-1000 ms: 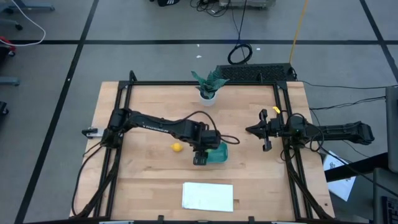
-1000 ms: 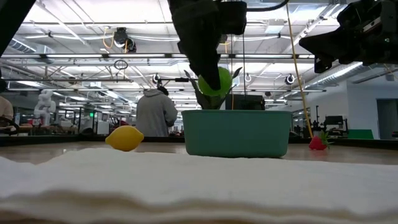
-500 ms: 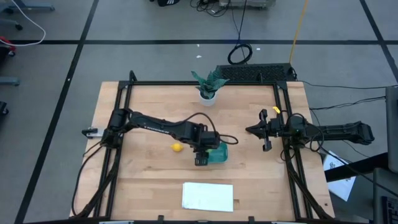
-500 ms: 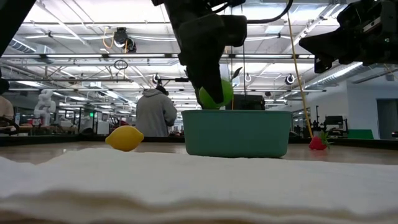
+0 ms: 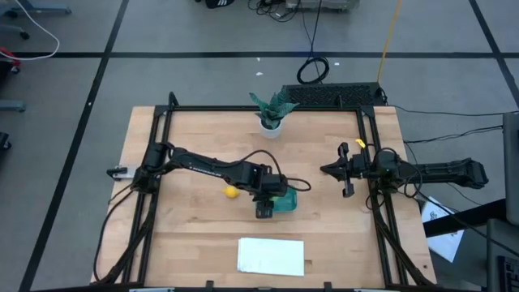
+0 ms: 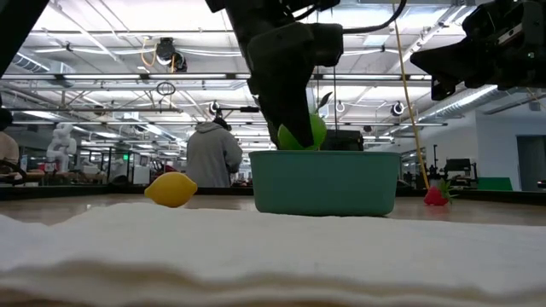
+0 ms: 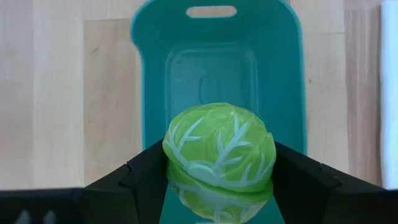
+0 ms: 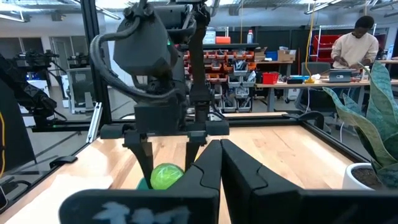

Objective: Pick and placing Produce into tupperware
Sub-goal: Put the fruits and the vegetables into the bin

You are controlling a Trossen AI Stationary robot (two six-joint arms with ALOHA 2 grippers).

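One green cabbage (image 7: pixel 219 152), veins up, sits clamped in the left gripper (image 7: pixel 217 177) over the tupperware (image 7: pixel 149 87).

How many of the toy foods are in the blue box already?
None yet. The left hand holds the round green cabbage-like toy just above the teal plastic tub, which looks empty in the left wrist view. The yellow lemon toy and the small red toy lie on the wooden table, still to go. The right hand waits at the side.
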